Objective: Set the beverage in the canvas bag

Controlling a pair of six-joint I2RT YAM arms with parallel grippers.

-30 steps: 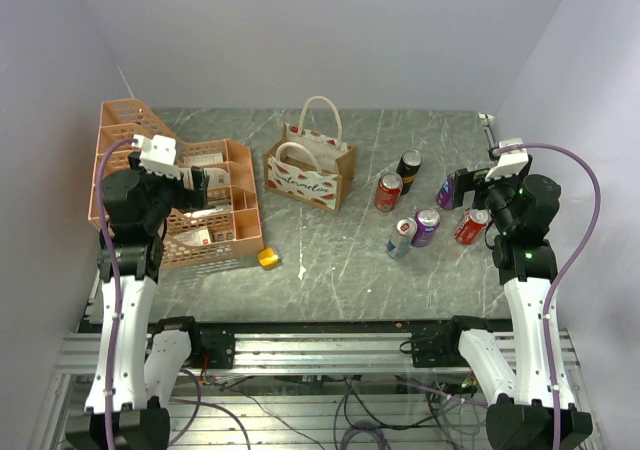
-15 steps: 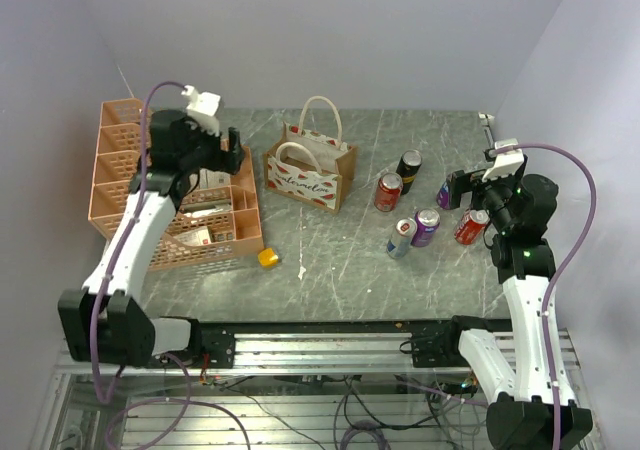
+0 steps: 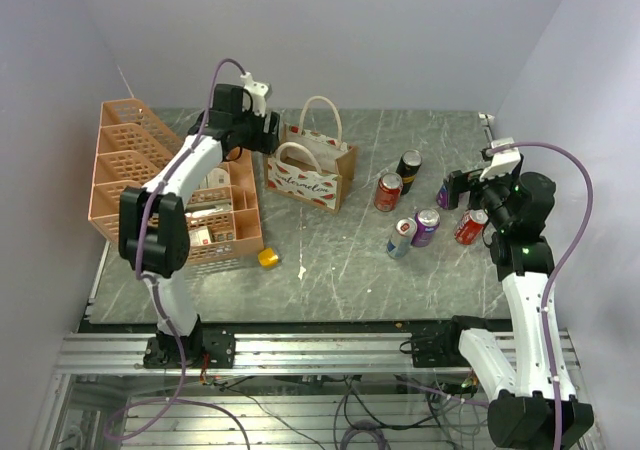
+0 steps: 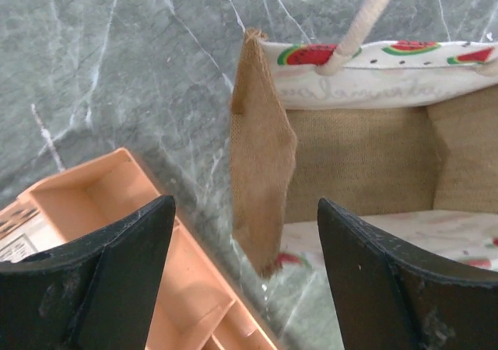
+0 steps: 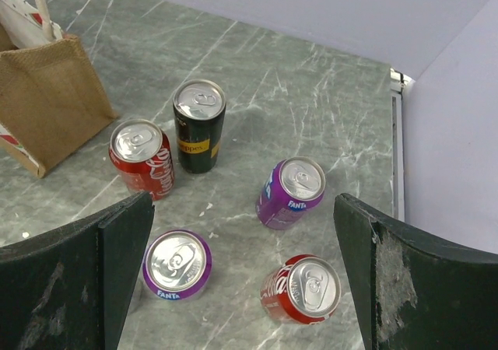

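Orange tray rack (image 3: 170, 185) sits at the far left of the tabletop (image 3: 330, 280), with a small yellow block (image 3: 267, 258) near its front corner. We find the left gripper (image 3: 270, 130) above the left end of the canvas bag (image 3: 308, 175), jaws wide and holding nothing. In its wrist view the bag's tan side panel shows between the fingers. The bag stands upright, mouth open.

All beverages stand on the tabletop right of the bag:
- red cola can (image 3: 387, 192)
- black can (image 3: 409, 166)
- blue can (image 3: 401, 238), just beside a purple can (image 3: 426, 227)
- second purple can (image 3: 444, 192)
- second red can (image 3: 470, 226)

The right gripper (image 3: 462, 188) hovers over this cluster, jaws wide, gripping nothing.
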